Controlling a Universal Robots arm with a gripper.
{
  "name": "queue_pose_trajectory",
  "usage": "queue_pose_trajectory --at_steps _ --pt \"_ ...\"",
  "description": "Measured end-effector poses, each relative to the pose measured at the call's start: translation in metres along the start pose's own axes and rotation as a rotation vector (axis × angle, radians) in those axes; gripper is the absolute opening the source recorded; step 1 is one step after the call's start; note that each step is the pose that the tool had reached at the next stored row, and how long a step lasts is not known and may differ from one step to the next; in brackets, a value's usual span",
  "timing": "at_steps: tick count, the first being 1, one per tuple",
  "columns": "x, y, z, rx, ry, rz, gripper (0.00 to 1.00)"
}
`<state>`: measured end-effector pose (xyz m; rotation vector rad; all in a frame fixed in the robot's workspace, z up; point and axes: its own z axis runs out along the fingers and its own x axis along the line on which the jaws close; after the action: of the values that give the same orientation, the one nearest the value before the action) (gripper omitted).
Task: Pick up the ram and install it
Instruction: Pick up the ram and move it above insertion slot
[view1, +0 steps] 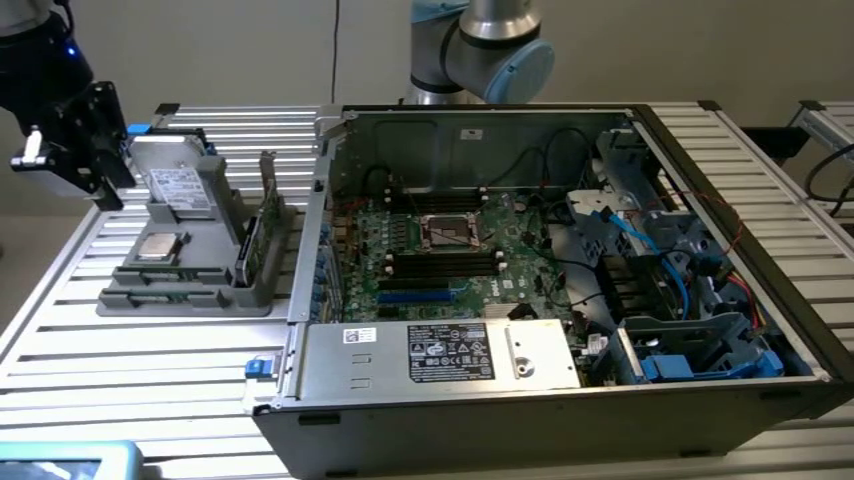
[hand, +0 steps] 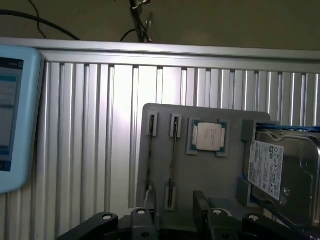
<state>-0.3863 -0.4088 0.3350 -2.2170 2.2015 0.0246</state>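
Two ram sticks stand on edge in the slots of a grey holder tray (view1: 187, 295), (hand: 210, 175). One ram stick (view1: 267, 215), (hand: 172, 162) is thin and green, and a second ram stick (view1: 248, 255), (hand: 151, 150) stands beside it. My gripper (view1: 96, 160) hangs above the tray at the exterior view's left. Seen from the wrist, the gripper (hand: 175, 214) is open and its black fingers (hand: 201, 207) stand apart, with nothing between them. It is above the tray and apart from the sticks.
The tray also holds a silver processor chip (hand: 207, 136), (view1: 160, 247) and a hard drive (hand: 280, 175), (view1: 180, 185). An open computer case (view1: 400, 365) with its motherboard (view1: 507, 235) and black memory slots (view1: 441, 265) lies to the exterior view's right. A light-blue tablet (hand: 12, 115) lies on the slatted table.
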Motion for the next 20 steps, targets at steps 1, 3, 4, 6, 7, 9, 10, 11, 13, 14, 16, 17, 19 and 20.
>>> queue_pose_trajectory --at_steps 1,3,4,6,7,9,10,11,13,14,16,17,19,20 --pt "0.0 0.0 0.0014 0.0014 0.0001 0.006 0.42" --pt "0.0 0.0 0.004 0.0051 0.0001 0.016 0.42" --pt "0.001 0.0 0.0051 0.0073 0.0004 0.02 0.42" --pt "0.001 0.0001 0.0074 0.0104 0.0007 0.026 0.42" --pt "0.001 0.0001 0.0088 0.0106 0.0014 0.027 0.42" --pt "0.001 0.0001 0.0118 0.0109 0.0035 0.028 0.42" --pt "0.001 0.0002 0.0134 0.011 0.0047 0.028 0.42" --pt "0.001 0.0002 0.0149 0.0111 0.0061 0.028 0.42" --pt "0.001 0.0003 0.0176 0.0111 0.0099 0.028 0.42" --pt "0.001 0.0002 0.0189 0.0111 0.0113 0.028 0.42" --pt "0.002 0.0003 0.0216 0.011 0.0134 0.028 0.42" --pt "0.002 0.0003 0.0233 0.0111 0.014 0.028 0.42" --pt "0.002 0.0003 0.0261 0.0111 0.0154 0.028 0.42" --pt "0.002 0.0003 0.027 0.0111 0.016 0.028 0.42"
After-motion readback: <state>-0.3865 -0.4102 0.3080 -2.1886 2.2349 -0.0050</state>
